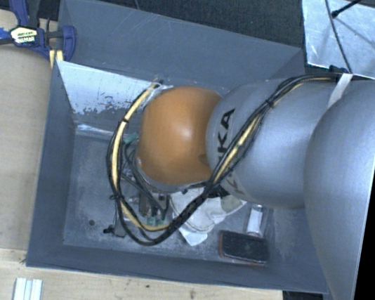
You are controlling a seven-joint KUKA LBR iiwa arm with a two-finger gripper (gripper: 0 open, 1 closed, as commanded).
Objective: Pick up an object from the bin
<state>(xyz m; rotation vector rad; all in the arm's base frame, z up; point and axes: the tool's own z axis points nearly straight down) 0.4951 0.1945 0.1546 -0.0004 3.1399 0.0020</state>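
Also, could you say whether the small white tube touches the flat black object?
Cannot tell: in the camera view the small white tube ends at the edge of the flat black object, neither gap nor contact plain.

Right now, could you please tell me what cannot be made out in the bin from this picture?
- Middle of the bin floor, camera view: covered by the orange cover and cables.
- White crumpled thing, camera view: partly under the arm; its kind is unclear.
- Small white tube, camera view: upper end hidden by the arm.
- Dark flat thing, camera view: too small to identify.
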